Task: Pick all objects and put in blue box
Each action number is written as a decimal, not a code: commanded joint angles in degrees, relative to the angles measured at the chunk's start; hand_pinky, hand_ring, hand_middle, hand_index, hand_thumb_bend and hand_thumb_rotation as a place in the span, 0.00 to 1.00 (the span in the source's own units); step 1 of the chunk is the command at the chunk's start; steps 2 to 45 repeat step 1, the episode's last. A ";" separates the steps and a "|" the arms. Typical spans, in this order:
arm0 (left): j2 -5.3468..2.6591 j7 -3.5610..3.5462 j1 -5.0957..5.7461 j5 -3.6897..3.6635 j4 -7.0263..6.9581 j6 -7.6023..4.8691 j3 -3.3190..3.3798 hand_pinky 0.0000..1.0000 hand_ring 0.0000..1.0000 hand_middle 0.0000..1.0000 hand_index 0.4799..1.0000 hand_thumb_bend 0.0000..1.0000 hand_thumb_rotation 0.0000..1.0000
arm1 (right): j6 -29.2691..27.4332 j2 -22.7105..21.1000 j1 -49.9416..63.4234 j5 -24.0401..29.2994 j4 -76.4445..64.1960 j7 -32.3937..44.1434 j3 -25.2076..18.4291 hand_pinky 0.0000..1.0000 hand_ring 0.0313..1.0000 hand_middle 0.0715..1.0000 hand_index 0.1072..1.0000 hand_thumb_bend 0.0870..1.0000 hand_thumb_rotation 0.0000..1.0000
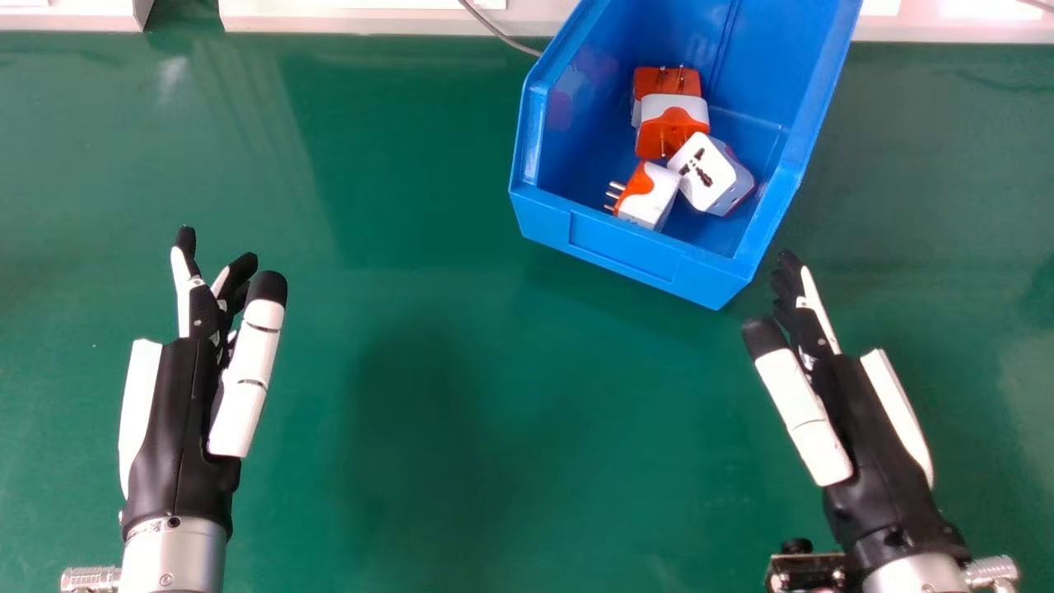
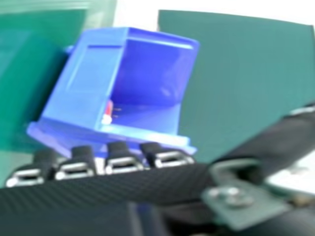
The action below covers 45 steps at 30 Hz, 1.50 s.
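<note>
- You had the left hand (image 1: pixel 185 412) over the table (image 1: pixel 428 395) at the lower left of the head view, its fingers extended and slightly spread, the thumb apart from them.
- You had the right hand (image 1: pixel 865 428) at the lower right, its fingers extended close together and the thumb apart from the palm.
- Your blue box (image 1: pixel 626 247) sat at an angle on the green table, right of centre at the upper edge of the frame.
- Inside it you had four plug adapters bunched together: an orange-and-white one (image 1: pixel 649 81) farthest up the frame, a second (image 1: pixel 673 128) just below, a mostly white one (image 1: pixel 700 171) below and to the right, and another (image 1: pixel 655 198) lowest, its pins pointing left.
- You had a grey cable (image 1: pixel 502 35) running to the box's left side.
</note>
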 commanded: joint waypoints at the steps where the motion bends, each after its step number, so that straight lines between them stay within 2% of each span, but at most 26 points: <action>1: 0.14 -0.34 0.94 -0.70 -0.65 -1.84 0.34 0.84 0.92 0.93 0.89 0.52 0.96 | -0.30 -0.98 0.37 -0.39 -2.09 0.35 -1.36 0.99 1.00 1.00 1.00 0.58 1.00; 45: 0.14 -0.34 0.94 -0.70 -0.65 -1.84 0.34 0.84 0.92 0.93 0.89 0.52 0.96 | -0.30 -0.98 0.37 -0.39 -2.09 0.35 -1.36 0.99 1.00 1.00 1.00 0.58 1.00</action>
